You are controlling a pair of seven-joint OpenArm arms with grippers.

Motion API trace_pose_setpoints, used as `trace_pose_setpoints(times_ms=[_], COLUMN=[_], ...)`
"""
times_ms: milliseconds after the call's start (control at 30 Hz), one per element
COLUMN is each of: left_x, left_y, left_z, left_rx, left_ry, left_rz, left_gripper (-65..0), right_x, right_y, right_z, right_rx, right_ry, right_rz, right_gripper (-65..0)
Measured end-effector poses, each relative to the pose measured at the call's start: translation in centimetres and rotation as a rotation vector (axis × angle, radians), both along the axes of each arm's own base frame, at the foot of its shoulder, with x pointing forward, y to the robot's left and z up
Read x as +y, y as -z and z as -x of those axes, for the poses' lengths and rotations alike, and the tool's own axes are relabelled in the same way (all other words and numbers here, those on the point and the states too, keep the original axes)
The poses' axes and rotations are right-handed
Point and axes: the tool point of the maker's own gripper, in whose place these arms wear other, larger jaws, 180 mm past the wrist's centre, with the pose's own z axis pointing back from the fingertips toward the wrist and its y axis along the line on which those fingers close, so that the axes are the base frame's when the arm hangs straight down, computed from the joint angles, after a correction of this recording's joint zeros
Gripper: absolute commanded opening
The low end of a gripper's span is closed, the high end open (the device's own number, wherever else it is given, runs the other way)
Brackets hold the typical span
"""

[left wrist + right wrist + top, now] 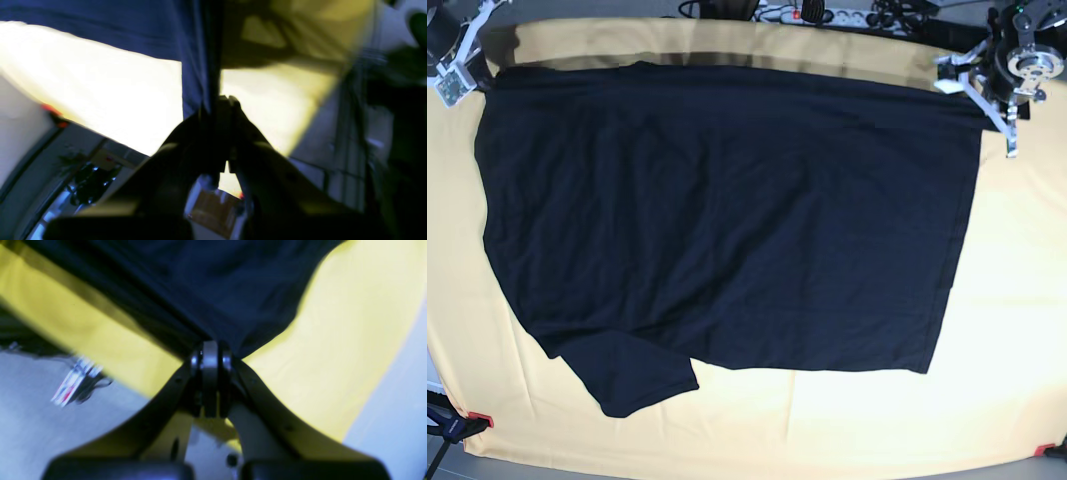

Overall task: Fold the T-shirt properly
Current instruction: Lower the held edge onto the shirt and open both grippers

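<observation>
From my remote seat, both arms hold the T-shirt (727, 220) by its far edge, one at each top corner, over the yellow cloth (1007, 300) that covers the table. The left gripper (220, 101) is closed on a narrow pleat of dark fabric that runs taut away from its tips; the right gripper (210, 355) is likewise pinched shut on a bunched corner, the cloth fanning out from the jaws. In the overhead view the shirt lies spread wide and mostly flat, one sleeve (632, 375) jutting toward the near edge at the lower left. I judge the paired corner grip is meant to keep that edge straight so it can be carried over evenly for a fold; no fold shows yet, so the job looks barely begun
</observation>
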Motion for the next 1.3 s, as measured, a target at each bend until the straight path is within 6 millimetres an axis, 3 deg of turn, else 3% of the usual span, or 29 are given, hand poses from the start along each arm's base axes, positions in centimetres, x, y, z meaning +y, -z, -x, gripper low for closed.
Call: trace_pose_setpoints(times_ms=[233, 367, 500, 700, 867, 1100, 1300], left_x=[-3.5, -5.4, -4.6, -2.9, -4.1, -6.8, -6.8], left_y=[-1.5, -1.0, 0.1, 0.6, -0.9, -3.6, -4.4], left_z=[-4.3, -5.6, -6.9, -8.2, -10.0, -12.0, -13.6], left_rx=[-0.091, -0.068, -0.032, 0.023, 0.01, -0.033, -0.056], left_ry=[0.018, 0.02, -0.027, -0.07, -0.015, 0.095, 0.098], left_rz=[0.211, 0.339, 0.377, 0.398, 0.485, 0.585, 0.617], left_gripper=[-65.0, -65.0, -65.0, -65.0, -65.0, -65.0, -65.0], right_x=[0.4, 0.9, 0.9, 1.5, 1.7, 2.0, 1.7], right_y=[-1.5, 1.0, 3.3, 3.4, 2.1, 1.8, 1.5], right_z=[-3.7, -4.8, -6.5, -9.0, -10.8, -11.0, -11.5], right_rx=[-0.128, -0.088, -0.076, -0.118, -0.186, -0.208, -0.226], right_ry=[-0.034, -0.076, -0.084, -0.093, -0.099, -0.105, -0.079], right_rz=[-0.014, -0.033, -0.012, -0.031, -0.037, -0.051, -0.05], right_gripper=[-65.0, -65.0, -65.0, -65.0, -65.0, -65.0, -65.0])
